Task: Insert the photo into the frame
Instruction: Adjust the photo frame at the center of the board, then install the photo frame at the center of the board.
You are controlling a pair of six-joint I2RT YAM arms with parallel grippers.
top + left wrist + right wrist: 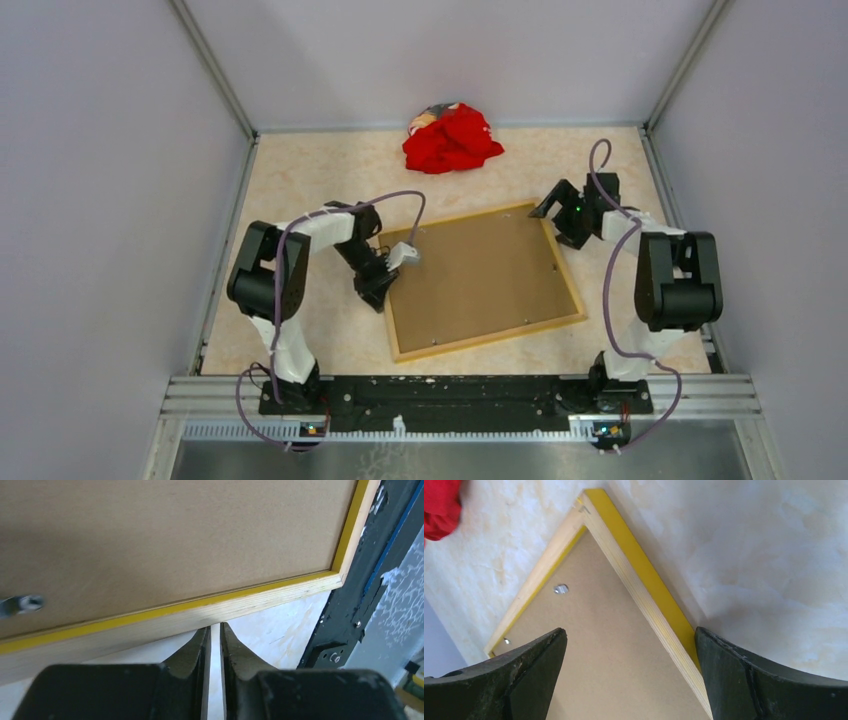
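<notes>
The frame (482,340) lies back-up on the table, pale wood with a yellow edge, and the brown fibreboard backing panel (480,270) fills it. The photo is hidden. My left gripper (380,292) is at the frame's left edge. In the left wrist view its jaws (214,627) are shut to a thin slit with nothing between them, tips touching the wood rail (150,625). My right gripper (560,212) is open above the frame's far right corner. In the right wrist view (630,635) its fingers straddle the frame's right rail (649,590) and the panel (609,645).
A red cloth (452,138) lies at the table's far edge, also in the right wrist view (439,505). Metal turn clips (560,588) sit on the panel's edge. The black base rail (450,390) runs along the near edge, close to the frame's near left corner (340,577).
</notes>
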